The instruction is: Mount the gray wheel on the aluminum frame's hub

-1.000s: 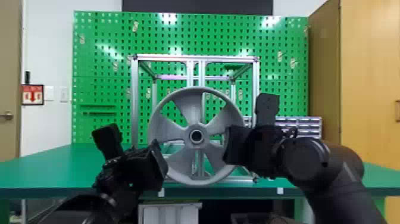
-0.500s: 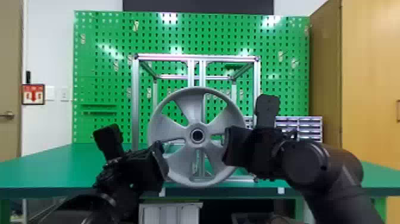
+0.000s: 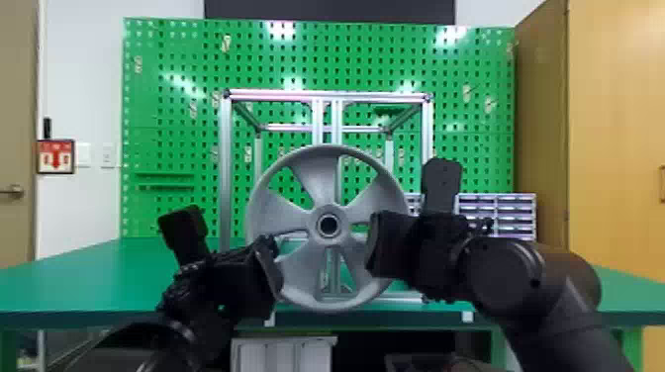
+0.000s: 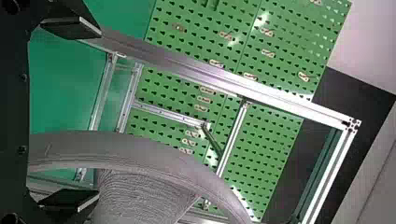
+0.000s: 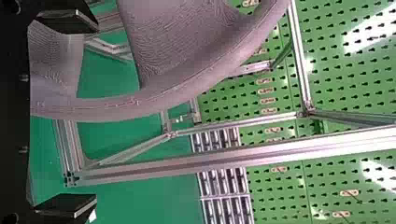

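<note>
In the head view the gray wheel (image 3: pixel 316 173) stands upright before the aluminum frame's (image 3: pixel 225 168) centre posts; whether its bore sits on the hub, I cannot tell. My left gripper (image 3: pixel 225 250) is at the wheel's lower left, one finger overlapping the rim. The right gripper (image 3: pixel 413 212) is at the wheel's right side. In the left wrist view the rim (image 4: pixel 140 151) passes between the widely parted fingers of the left gripper (image 4: pixel 70 114). Likewise, the right wrist view has the rim (image 5: pixel 107 108) between the spread fingers of the right gripper (image 5: pixel 67 113).
The frame stands on the green table (image 3: pixel 123 277), with a green pegboard (image 3: pixel 168 114) behind it. Small drawers (image 3: pixel 497 212) are at the back right, beside a wooden cabinet (image 3: pixel 618 148). A light-coloured box (image 3: pixel 282 353) is below the table edge.
The left gripper has shifted slightly right, its inner finger now overlapping the wheel's lower left rim more. The right gripper and the wheel have hardly moved.
</note>
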Robot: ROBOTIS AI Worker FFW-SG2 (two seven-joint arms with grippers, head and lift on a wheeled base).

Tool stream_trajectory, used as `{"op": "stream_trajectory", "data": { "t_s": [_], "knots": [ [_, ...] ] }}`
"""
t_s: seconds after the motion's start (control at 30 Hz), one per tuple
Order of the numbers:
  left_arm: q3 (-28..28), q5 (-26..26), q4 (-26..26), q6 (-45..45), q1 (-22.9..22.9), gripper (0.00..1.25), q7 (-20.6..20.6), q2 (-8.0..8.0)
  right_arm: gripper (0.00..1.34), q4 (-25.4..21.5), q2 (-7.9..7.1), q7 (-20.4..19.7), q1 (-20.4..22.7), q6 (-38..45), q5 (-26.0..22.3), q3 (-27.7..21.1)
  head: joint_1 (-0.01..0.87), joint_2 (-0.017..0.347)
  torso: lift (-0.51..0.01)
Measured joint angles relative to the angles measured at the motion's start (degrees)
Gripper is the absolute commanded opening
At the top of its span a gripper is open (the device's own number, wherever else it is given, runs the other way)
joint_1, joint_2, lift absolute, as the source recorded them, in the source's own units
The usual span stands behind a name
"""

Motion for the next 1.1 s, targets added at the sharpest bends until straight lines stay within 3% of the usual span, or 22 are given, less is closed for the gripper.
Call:
{"op": "stream_trajectory", "data": {
  "t_s": [0.43,1.1],
  "knots": [
    [1.5,0.0,-1.1,1.6,0.6,1.18,-3.2,0.15,1.34,-0.8,0.0,5.8,0.6,-0.1,-0.1,-1.2,-0.005,0.006,-0.499],
    [3.8,-0.2,-6.4,3.3,3.3,1.17,-4.6,1.15,1.34,-5.4,0.0,6.4,3.4,0.2,-1.5,-2.2,-0.005,0.006,-0.499]
  ]
}}
